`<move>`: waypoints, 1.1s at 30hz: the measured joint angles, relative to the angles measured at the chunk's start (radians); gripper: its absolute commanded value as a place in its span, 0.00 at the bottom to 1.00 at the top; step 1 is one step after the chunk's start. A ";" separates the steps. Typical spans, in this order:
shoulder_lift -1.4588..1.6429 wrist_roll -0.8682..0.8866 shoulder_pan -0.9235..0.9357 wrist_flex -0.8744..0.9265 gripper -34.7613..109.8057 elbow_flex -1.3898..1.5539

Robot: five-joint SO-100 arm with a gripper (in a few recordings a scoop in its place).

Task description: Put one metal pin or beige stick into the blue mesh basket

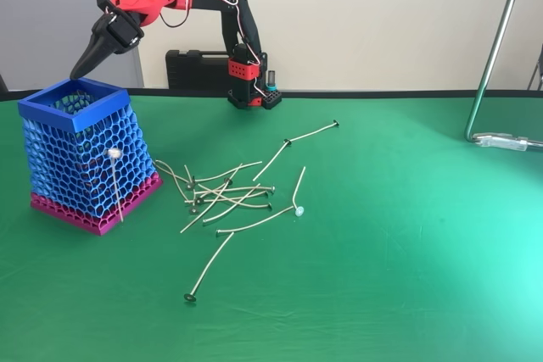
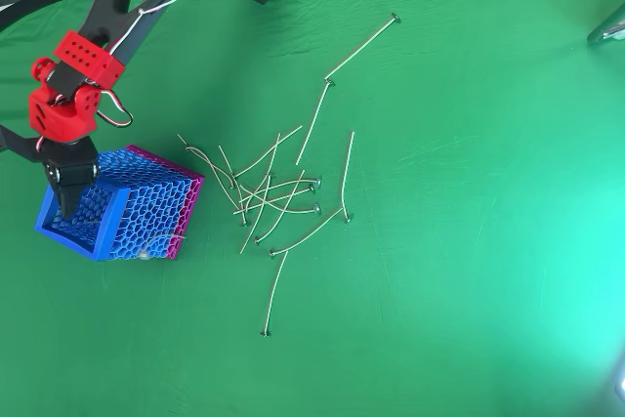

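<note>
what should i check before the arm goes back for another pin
1. Gripper above the blue mesh basket, over its opening: ok.
2. Jaws: nearly closed in the fixed view: ok.
3. Nothing held between the fingers: ok, none seen.
4. Basket upright on its pink base: ok.
5. Pin inside the basket: the one seen at the mesh is leaning outside: not ok.
6. Loose pins left on the green cloth: ok, a tangled pile beside the basket.
</note>
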 measured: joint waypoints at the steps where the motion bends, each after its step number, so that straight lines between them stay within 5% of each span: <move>1: 0.002 0.008 0.000 -0.005 0.27 0.000; 17: 0.275 0.259 -0.129 0.104 0.24 0.084; 33: 0.997 0.595 -0.545 -0.163 0.24 1.124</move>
